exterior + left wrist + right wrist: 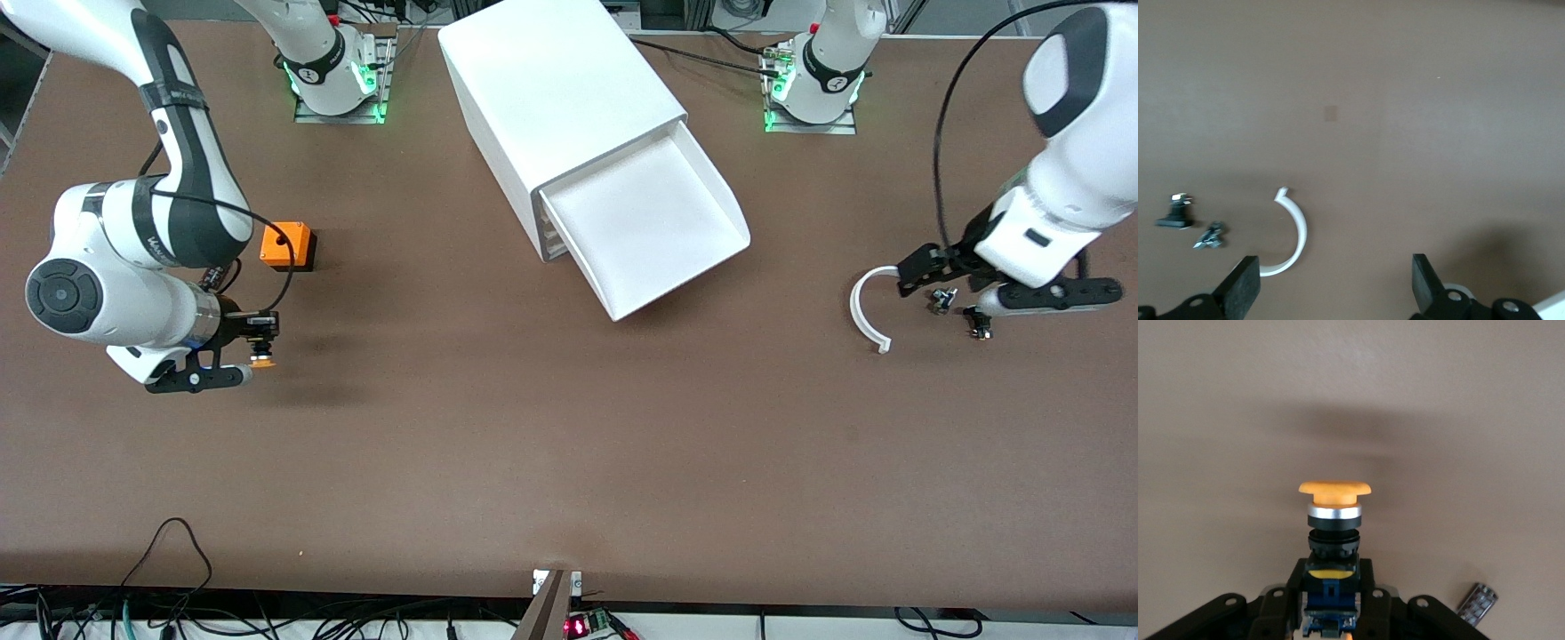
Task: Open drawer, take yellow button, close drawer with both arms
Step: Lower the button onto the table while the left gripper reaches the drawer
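the right gripper (253, 348) is clamped on the button (1334, 513) by its blue-and-black body, orange cap pointing away from the wrist, over bare desk (533, 462) near the orange cube (287, 245). the left gripper (1335, 287) hangs with jaws wide and empty over the white curved strip (867, 307) and small black parts (942, 300). the drawer (645, 222) stands pulled out, empty. closing it looks next: the left arm should meet the drawer's front edge squarely and push along its slide line, so the cabinet (551, 89) does not skid.
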Controlling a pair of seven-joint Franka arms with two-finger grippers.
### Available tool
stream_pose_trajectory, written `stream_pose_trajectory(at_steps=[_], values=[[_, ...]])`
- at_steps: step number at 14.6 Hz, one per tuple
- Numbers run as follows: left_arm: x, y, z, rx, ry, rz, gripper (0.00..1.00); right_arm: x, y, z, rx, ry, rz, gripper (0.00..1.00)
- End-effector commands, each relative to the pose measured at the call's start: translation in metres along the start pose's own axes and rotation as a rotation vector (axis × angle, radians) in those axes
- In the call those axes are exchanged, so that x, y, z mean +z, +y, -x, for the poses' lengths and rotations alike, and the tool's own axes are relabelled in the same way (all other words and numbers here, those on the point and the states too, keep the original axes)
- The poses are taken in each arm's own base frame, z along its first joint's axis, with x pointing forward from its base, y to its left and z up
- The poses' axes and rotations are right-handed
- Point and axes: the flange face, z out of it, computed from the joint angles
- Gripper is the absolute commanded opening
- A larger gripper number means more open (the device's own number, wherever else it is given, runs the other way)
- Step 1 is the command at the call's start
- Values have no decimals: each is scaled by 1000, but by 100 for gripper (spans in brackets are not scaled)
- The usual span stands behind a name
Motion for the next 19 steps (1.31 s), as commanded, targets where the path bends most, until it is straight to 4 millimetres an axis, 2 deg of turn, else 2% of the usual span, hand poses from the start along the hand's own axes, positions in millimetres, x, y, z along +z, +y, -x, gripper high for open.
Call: stream_pose_trajectory(at_steps=[1,3,5,6,8,9,10,11,12,13,14,16,19], values=[[31,35,9,-56,22,-7,100,19,18,24,-172,49,61,19],[52,61,16,-110,35,11,100,40,35,33,-223,88,89,19],[76,83,25,-151,48,31,100,64,41,44,-250,100,84,19],[88,93,30,-177,51,42,100,81,49,50,-275,119,84,19],[105,115,37,-225,44,53,100,129,62,68,-291,185,78,20],[115,128,40,-251,38,57,100,144,69,74,-276,210,74,22],[125,139,43,-281,36,66,100,150,70,75,-271,204,69,24],[135,151,50,-306,32,69,100,151,71,76,-271,202,69,24],[142,160,57,-334,33,76,100,150,71,76,-268,201,68,37],[150,168,66,-358,32,83,100,150,71,77,-246,188,61,95],[156,176,75,-367,28,84,100,145,70,75,-232,178,58,100],[164,195,94,-362,6,86,100,117,57,62,-174,152,44,100],[171,221,127,-343,-27,81,100,45,8,37,-92,72,27,100]])
